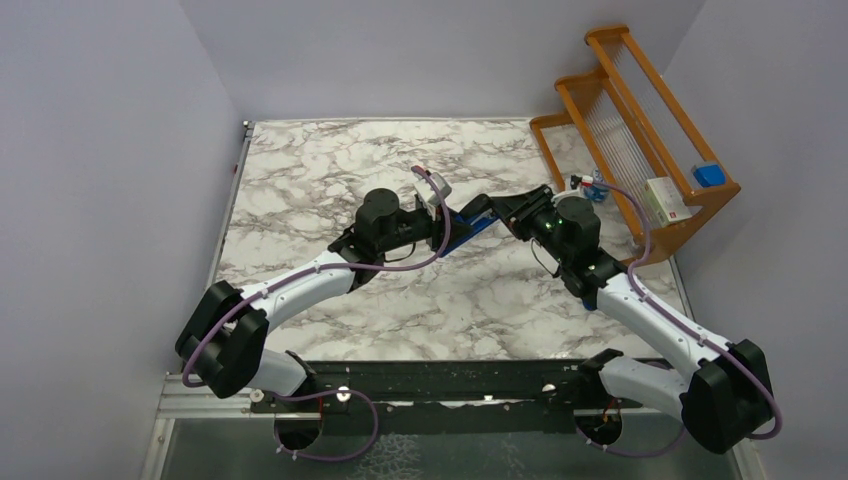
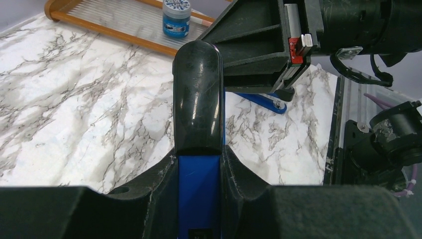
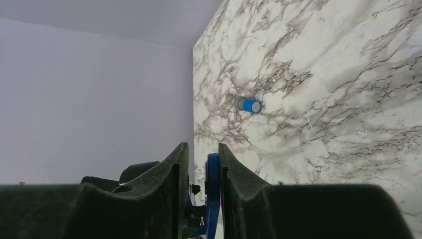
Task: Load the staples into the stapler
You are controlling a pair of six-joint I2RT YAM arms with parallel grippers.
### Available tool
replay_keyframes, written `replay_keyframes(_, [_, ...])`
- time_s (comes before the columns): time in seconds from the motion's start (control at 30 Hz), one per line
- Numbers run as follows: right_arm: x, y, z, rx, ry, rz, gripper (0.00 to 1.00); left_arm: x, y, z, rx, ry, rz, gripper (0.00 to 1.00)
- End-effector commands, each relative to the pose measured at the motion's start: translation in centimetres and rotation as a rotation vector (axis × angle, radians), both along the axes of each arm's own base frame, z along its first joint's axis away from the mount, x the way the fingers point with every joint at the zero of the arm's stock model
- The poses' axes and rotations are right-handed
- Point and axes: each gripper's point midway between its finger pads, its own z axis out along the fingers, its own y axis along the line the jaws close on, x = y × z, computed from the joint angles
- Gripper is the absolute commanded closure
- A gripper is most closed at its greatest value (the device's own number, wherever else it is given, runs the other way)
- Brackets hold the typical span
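The left gripper (image 2: 199, 158) is clamping its fingers narrowly around the stapler (image 2: 196, 99), with the glossy black top arm sticking up past the fingertips and the blue body lying between them, above the middle of the table (image 1: 320, 180). The right gripper (image 3: 203, 159) is pinching the stapler's thin blue base plate from the other side. Judging by this, the arms are pulling the stapler open and no staples are loaded yet. The next move is calling for one hand to let go and fetch the staples (image 1: 668, 200), a small white box with a pink-red label lying in the wooden rack (image 1: 640, 90) at the table's far right corner.
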Motion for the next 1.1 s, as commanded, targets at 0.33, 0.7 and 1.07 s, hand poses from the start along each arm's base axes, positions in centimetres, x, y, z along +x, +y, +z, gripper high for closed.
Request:
replay_keyframes(0.33, [-1.2, 1.5, -0.8, 0.033, 0.028, 0.084, 0.73, 0.4, 0.1, 5.5, -0.136, -0.118, 0.044, 1.00])
replay_keyframes(0.7, [-1.3, 2.0, -1.5, 0.030, 0.043, 0.113, 0.77, 0.7, 0.2, 5.5, -0.140, -0.111, 0.059, 1.00])
replay_keyframes(1.07, [-1.4, 2.0, -1.5, -0.004, 0.033, 0.129, 0.99, 0.5, -0.3, 5.5, -0.142, -0.098, 0.035, 1.00])
